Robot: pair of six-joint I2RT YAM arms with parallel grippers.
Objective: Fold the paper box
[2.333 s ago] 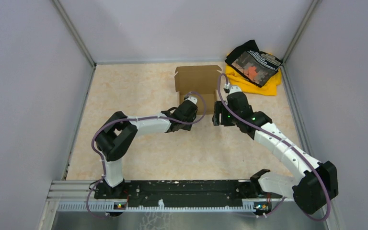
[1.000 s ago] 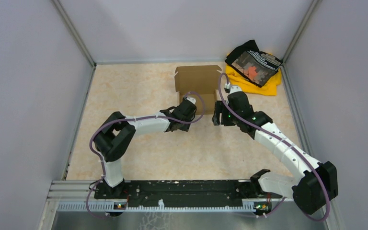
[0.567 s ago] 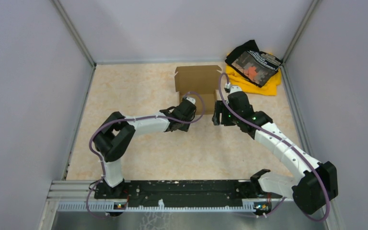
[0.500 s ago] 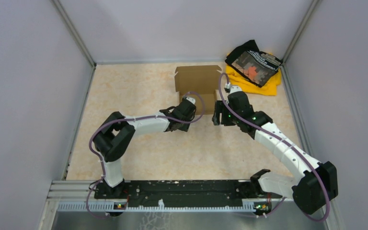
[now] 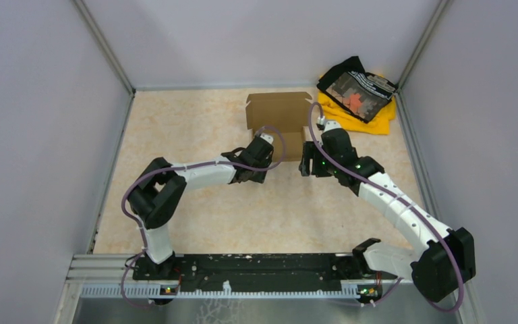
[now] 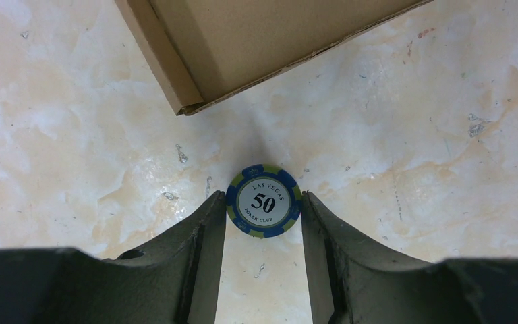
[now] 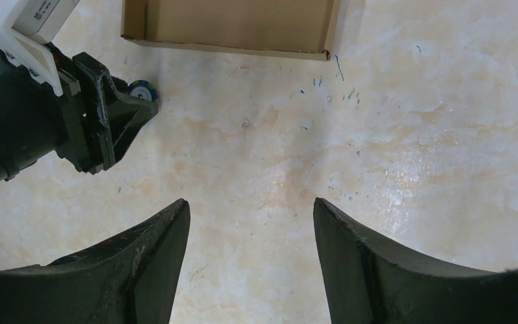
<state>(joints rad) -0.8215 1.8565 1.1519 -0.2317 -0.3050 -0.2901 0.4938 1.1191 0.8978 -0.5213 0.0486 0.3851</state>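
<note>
The paper box [image 5: 280, 115] lies open at the table's [image 5: 195, 128] twelve o'clock, with a yellow and black cloth pile [image 5: 357, 94] just beside it at two o'clock. At the box's seven o'clock corner, the left gripper [image 6: 264, 202] pinches a blue Las Vegas 50 poker chip [image 6: 264, 201] edge to edge. At five o'clock of the box, the right gripper [image 7: 251, 206] hangs over bare tabletop, fingers spread and empty.

White-and-black arms [image 5: 206, 177], purple cables [image 5: 124, 200]
</note>
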